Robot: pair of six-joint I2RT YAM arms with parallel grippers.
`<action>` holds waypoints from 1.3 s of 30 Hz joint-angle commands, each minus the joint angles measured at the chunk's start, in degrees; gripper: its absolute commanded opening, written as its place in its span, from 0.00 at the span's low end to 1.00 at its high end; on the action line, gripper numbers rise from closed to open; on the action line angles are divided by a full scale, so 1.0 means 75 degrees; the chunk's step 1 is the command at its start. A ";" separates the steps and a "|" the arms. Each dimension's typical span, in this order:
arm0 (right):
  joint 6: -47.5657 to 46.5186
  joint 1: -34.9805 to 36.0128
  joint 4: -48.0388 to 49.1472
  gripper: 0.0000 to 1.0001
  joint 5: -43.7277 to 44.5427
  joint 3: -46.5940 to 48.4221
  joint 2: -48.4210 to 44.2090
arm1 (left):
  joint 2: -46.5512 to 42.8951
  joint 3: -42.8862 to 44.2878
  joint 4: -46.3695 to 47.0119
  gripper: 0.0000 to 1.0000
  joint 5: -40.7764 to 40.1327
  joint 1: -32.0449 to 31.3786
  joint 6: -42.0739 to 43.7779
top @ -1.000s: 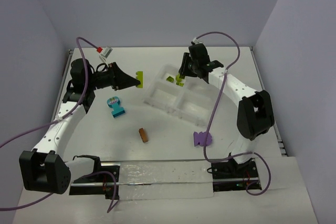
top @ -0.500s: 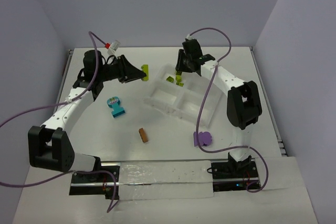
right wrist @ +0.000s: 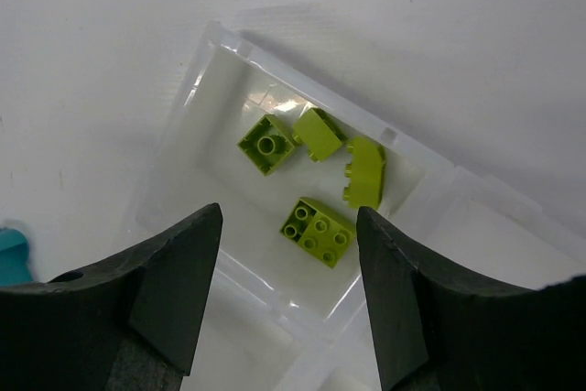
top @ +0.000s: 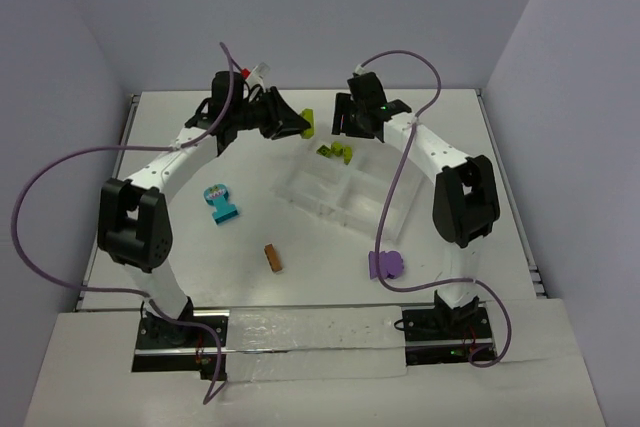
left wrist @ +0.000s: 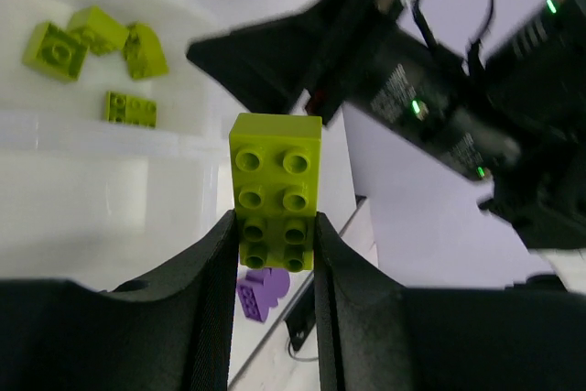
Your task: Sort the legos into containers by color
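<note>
My left gripper (top: 300, 126) is shut on a lime green lego (left wrist: 275, 188), held in the air just left of the white tray (top: 300, 187); the brick shows in the top view (top: 308, 125). My right gripper (top: 347, 127) is open and empty above the tray's far left compartment, where several lime green legos (right wrist: 316, 231) lie. They also show in the top view (top: 336, 152) and the left wrist view (left wrist: 128, 107). On the table lie a teal lego (top: 220, 204), an orange-brown lego (top: 273, 258) and a purple lego (top: 385, 265).
A long clear strip with black brackets (top: 310, 337) lies along the near edge between the arm bases. Purple cables loop from both arms. White walls close the table at the back and sides.
My left gripper has swung right and toward the back with the lime green lego, from the left of the table to the tray's far left corner. My right gripper stayed over the tray.
</note>
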 commanded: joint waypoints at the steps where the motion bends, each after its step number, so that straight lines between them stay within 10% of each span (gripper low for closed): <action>1: -0.0161 -0.0118 -0.0291 0.68 0.0441 -0.0035 -0.1488 | 0.0817 0.1319 -0.0583 0.00 -0.0716 -0.0253 0.0016; 17: 0.0231 -0.0247 -0.0638 0.69 0.0945 -0.3736 -0.6339 | 0.3832 0.4443 -0.1872 0.01 -0.1886 -0.0946 0.0602; 21: 0.0341 -0.0237 -0.0792 0.70 0.1197 -0.4223 -0.6902 | 0.3787 0.4165 -0.1791 0.14 -0.2021 -0.0980 0.0602; 29: 0.0252 -0.0247 -0.1104 0.70 0.1430 -0.4459 -0.7190 | 0.3666 0.3960 -0.1791 0.85 -0.2019 -0.1013 0.0654; 39: 0.0260 -0.0235 -0.1743 0.71 0.1554 -0.4519 -0.7850 | 0.2828 0.3962 -0.2351 0.91 -0.2423 -0.1157 0.1048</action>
